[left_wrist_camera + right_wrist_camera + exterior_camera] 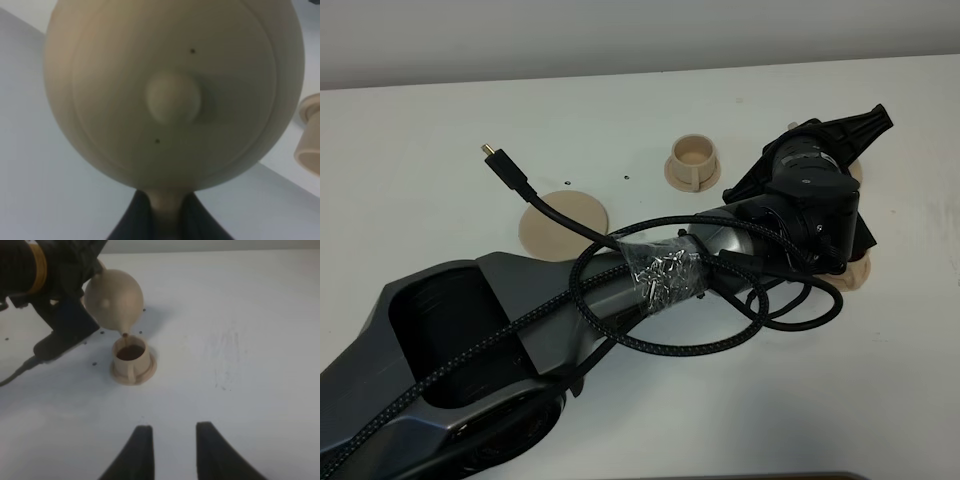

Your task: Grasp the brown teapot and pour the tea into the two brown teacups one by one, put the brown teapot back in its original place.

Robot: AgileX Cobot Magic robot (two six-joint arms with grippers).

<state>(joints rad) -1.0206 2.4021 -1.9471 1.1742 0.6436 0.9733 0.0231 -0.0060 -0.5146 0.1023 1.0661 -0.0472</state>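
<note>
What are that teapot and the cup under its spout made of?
Teapot: tan, matte, smooth with no shine; plastic or unglazed ceramic, I cannot tell which. Cup: same dull tan look, likely the same material, holding dark tea.

We see the brown teapot (pixel 170 95) and the teacup (pixel 131 371) in a smooth, matt tan finish, like unglazed ceramic. The tabletop (pixel 440 130) is smooth matt white. The arm shell (pixel 450 330) looks like grey plastic with a slight sheen, and its cable (pixel 650 345) has a woven braid.
</note>
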